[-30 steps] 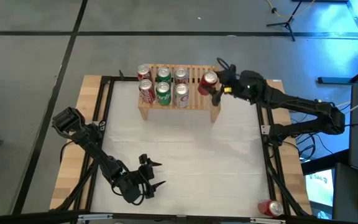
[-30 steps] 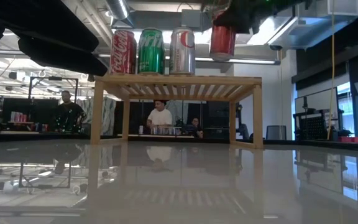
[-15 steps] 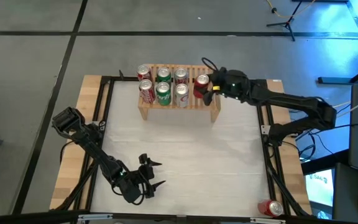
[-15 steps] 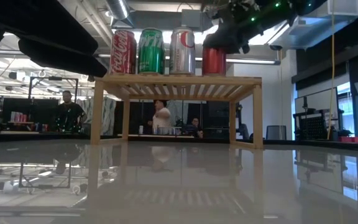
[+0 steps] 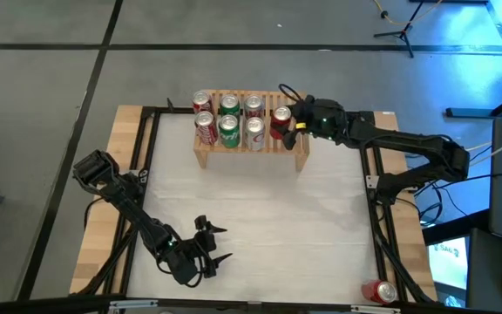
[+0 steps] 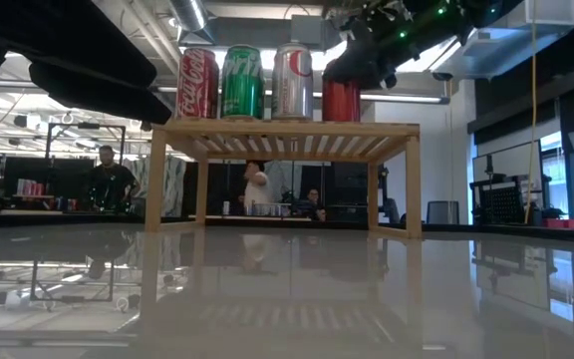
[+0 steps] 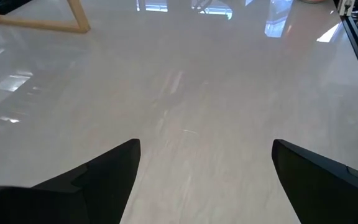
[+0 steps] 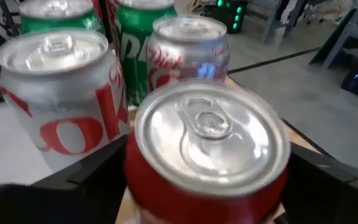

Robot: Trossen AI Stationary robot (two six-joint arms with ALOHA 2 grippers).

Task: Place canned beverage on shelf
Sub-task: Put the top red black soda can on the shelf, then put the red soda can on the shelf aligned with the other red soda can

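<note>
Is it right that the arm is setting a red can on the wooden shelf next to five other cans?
Not quite: the shelf already holds six other cans, as the high view shows. The right pincer is at the red can beside them.

Your right tool [image 5: 288, 123] covers part of the red can [image 5: 280, 119] from above, so you cannot tell there whether its fingers touch the can. In the low view the can's top [image 6: 343, 84] is hidden behind the tool. The right wrist view cuts off the can's lower body [image 8: 210, 186]. The spare can [image 5: 379, 291] at the surface's near right corner is too small to read.
</note>
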